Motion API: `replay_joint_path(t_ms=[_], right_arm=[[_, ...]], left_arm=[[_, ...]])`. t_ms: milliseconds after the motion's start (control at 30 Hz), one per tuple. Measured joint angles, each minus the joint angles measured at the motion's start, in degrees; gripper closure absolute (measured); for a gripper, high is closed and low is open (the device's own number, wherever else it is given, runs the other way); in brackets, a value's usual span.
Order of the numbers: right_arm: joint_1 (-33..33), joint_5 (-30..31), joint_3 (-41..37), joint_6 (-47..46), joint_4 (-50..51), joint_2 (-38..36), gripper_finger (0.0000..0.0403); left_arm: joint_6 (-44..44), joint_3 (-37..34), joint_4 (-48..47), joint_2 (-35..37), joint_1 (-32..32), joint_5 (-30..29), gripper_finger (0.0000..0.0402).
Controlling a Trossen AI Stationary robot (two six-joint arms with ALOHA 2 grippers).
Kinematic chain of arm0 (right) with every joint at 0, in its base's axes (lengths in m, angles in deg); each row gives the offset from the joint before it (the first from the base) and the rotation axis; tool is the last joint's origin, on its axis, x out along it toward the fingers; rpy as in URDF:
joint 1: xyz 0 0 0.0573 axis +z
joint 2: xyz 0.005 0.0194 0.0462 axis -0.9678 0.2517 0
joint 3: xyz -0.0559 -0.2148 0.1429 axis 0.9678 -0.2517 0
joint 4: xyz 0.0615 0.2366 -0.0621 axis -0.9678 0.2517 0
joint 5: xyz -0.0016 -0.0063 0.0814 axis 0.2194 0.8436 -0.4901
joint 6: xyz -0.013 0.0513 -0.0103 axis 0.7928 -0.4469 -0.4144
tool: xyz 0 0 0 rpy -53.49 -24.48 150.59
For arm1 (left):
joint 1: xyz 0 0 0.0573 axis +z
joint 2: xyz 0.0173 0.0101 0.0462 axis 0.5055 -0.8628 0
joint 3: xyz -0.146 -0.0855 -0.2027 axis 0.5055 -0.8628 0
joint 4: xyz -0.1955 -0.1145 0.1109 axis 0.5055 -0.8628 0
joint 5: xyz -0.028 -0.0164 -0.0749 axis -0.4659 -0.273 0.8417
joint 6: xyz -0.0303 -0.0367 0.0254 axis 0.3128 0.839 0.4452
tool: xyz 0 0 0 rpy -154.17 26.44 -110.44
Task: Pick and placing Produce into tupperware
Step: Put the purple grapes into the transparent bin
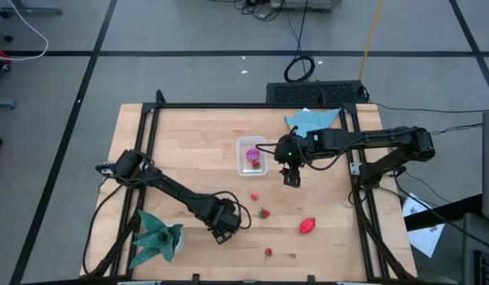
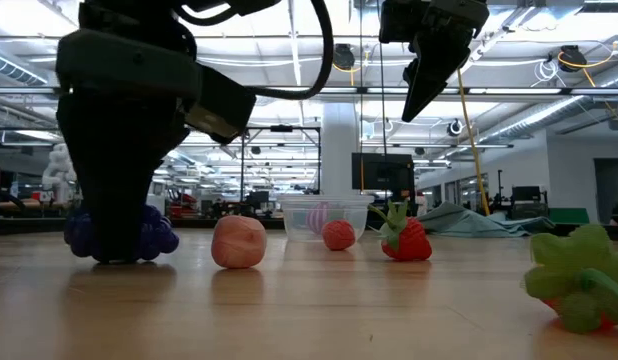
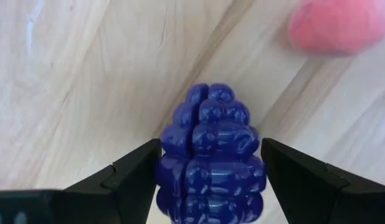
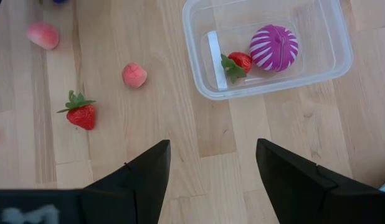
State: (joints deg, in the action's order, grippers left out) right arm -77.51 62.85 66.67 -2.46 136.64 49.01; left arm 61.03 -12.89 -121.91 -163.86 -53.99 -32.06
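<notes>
My left gripper (image 3: 211, 180) is down at the table near its near edge (image 1: 223, 226), its fingers on either side of a purple grape cluster (image 3: 211, 155). My right gripper (image 4: 211, 180) hangs open above the bare table just right of the clear tupperware (image 1: 252, 155), touching nothing. The tub (image 4: 267, 46) stands on the table and holds a purple striped ball (image 4: 275, 47) and a small strawberry (image 4: 237, 63). On the table lie a pink ball (image 4: 134, 74), a strawberry (image 4: 80, 114), a peach-coloured fruit (image 4: 43, 35) and an oval red fruit (image 1: 308, 226). My left gripper pinches the grape cluster across its wide end (image 3: 180, 180), one finger on each flank. The fingers (image 3: 139, 177) come down from above. The cluster (image 2: 154, 238) sits on the table under the gripper.
A teal-green plant (image 1: 156, 237) lies at the near left corner and a light blue cloth (image 1: 312, 120) at the far edge behind the tub. Another small strawberry (image 1: 268, 252) lies near the near edge. A black frame (image 1: 149, 119) rims the table.
</notes>
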Motion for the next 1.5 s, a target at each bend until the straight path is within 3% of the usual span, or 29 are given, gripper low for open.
replay_joint_path(t_ms=[500, 867, 1100, 1500], right_arm=[[0.01, 0.00, 0.00, 0.00, 0.04, 0.00, 0.0176], [-0.01, -0.01, 0.00, 0.00, 0.04, -0.02, 0.0176], [0.00, -0.02, 0.00, 0.00, 0.04, -0.02, 0.0176], [-0.01, 0.00, 0.00, 0.00, 0.04, -0.02, 0.0176]], left_arm=[[-0.75, 1.11, -0.69, 0.13, 0.03, 0.13, 0.0121], [-1.87, 1.12, -1.06, 0.22, 0.03, 0.20, 0.0195], [-1.94, 1.12, -1.08, 0.22, 0.03, 0.15, 0.0175], [-2.34, 1.10, -1.48, 1.74, 0.19, -0.52, 0.0181]])
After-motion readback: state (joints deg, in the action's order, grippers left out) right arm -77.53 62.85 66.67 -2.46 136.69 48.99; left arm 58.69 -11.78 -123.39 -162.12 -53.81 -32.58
